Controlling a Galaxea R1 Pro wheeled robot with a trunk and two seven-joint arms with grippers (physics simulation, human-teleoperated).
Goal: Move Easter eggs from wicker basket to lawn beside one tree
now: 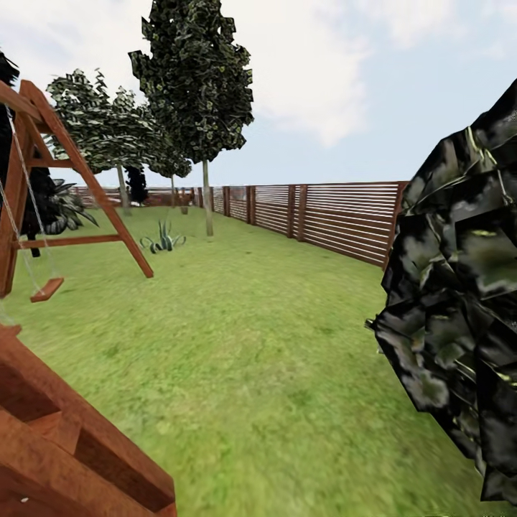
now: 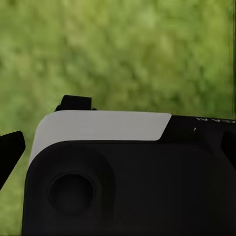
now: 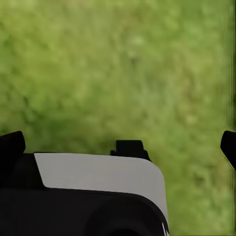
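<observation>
Under both wrists I see blurred lawn [image 3: 123,64]; each pincer's state I cannot tell. Closest ahead, dark foliage [image 1: 459,301] right, red timber [image 1: 64,445] left. Beyond, swing frame [image 1: 72,179], then slatted fence [image 1: 337,215] and tree [image 1: 195,79]. No eggs or basket visible.

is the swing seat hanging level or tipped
Tipped. In the head view the swing seat slants, its far end higher, hanging on thin lines from the wooden swing frame above the lawn.
</observation>
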